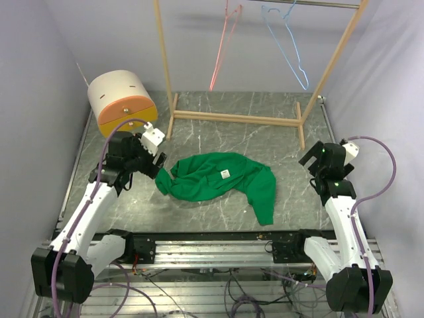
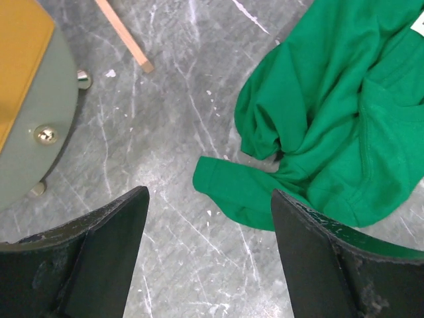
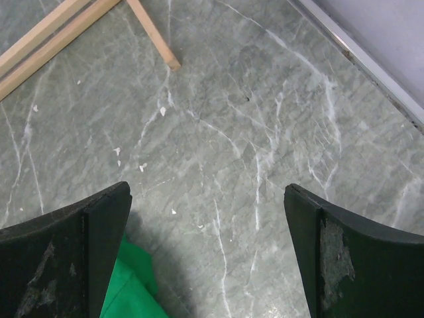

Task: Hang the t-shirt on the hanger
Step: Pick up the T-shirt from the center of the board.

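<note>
Work at its very start: the t-shirt [image 1: 222, 182] lies crumpled in a heap at the middle of the table [image 1: 218, 132], its white label [image 1: 225, 174] showing and one sleeve trailing toward 5 o'clock; the hanger [image 1: 286, 46], pale blue wire, hangs bare on the wooden rack [image 1: 232, 118] at about 1 o'clock from the heap, well apart from it, with a pink hanger [image 1: 222, 46] beside it at 12 o'clock; the left gripper [image 2: 209, 195] hovers at the t-shirt's 9 o'clock edge, jaws spread wide over a fold of green cloth, nothing pinched between them; the right gripper [image 3: 207, 189] sits at 3 o'clock, just off the cloth, jaws even wider over bare marble, holding nothing; judged from this, no part of the job is done: the garment has to be picked up, its neck opened, and the hanger taken or steadied and threaded through to the shoulders
</note>
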Robot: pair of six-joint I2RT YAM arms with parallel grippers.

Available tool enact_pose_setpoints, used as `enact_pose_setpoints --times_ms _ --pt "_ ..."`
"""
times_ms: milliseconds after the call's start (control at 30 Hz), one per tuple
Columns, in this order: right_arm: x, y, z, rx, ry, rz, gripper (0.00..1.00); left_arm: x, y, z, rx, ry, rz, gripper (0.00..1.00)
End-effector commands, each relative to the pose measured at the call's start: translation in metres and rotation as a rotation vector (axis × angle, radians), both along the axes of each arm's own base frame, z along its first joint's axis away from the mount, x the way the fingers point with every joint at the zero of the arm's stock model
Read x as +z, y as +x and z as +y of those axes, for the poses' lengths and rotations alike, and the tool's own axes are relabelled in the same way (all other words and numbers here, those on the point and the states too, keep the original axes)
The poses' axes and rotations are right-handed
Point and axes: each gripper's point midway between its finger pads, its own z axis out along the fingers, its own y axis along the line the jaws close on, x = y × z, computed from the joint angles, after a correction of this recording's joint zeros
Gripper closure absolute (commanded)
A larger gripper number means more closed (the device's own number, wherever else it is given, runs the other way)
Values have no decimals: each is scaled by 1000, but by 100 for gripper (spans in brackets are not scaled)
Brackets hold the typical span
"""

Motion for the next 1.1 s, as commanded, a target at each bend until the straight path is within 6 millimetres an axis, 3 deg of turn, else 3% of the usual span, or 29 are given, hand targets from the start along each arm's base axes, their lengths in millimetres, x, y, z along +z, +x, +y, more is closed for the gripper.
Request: enact_pose_setpoints --times_ms 0,167,333,500,700,900,1067 --pt "2 -3 -7 -41 -8 10 0 12 -4 -15 -97 -40 25 14" --pt "1 -2 4 145 -89 83 0 24 -14 -43 -251 -94 11 18" --pt "16 14 33 348 -53 38 2 12 -42 -80 -489 -74 91 24" --pt "4 28 77 600 53 85 24 -5 -51 -115 -632 -60 142 28" --pt "0 31 97 654 39 104 25 -22 -54 -150 -714 -76 170 31" --pt "-8 25 106 647 49 108 25 -43 -52 -172 -762 -53 173 31" --pt "-10 21 108 632 58 108 24 -61 -35 -183 -746 -46 205 31"
